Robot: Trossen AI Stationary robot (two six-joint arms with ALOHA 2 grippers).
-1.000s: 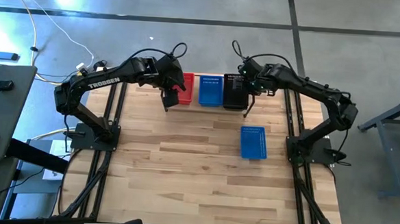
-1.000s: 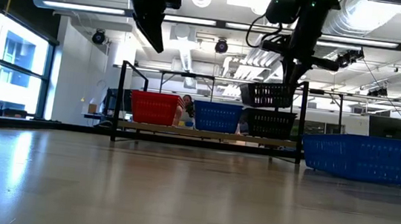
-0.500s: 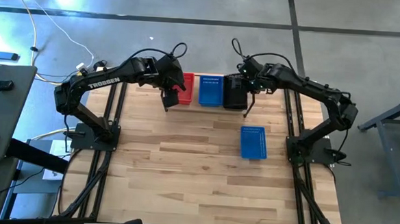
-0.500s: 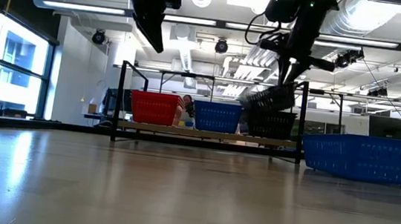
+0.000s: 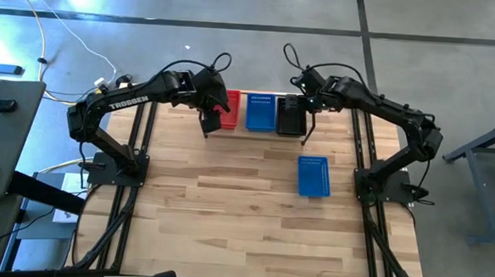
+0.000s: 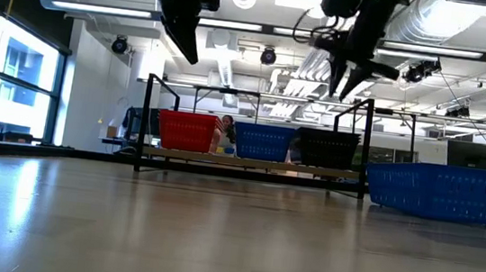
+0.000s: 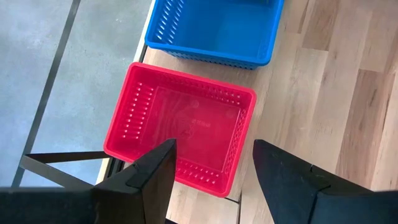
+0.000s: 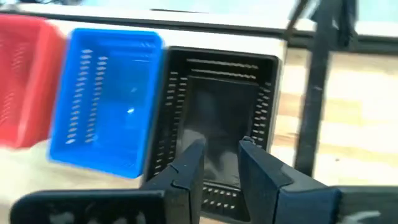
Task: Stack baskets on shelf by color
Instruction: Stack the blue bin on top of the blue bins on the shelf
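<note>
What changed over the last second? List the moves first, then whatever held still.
The right gripper let go of its black basket, which dropped level into the black stack on the shelf; its jaws now stand open above. Unchanged: the left gripper over the red basket, and the blue basket on the table.

Just below the right gripper [image 8: 221, 163], the black basket [image 8: 217, 118] may be one or several nested, its near rim hidden behind the fingers [image 8: 186, 168], while the red basket [image 8: 25, 81] is cut off.
</note>
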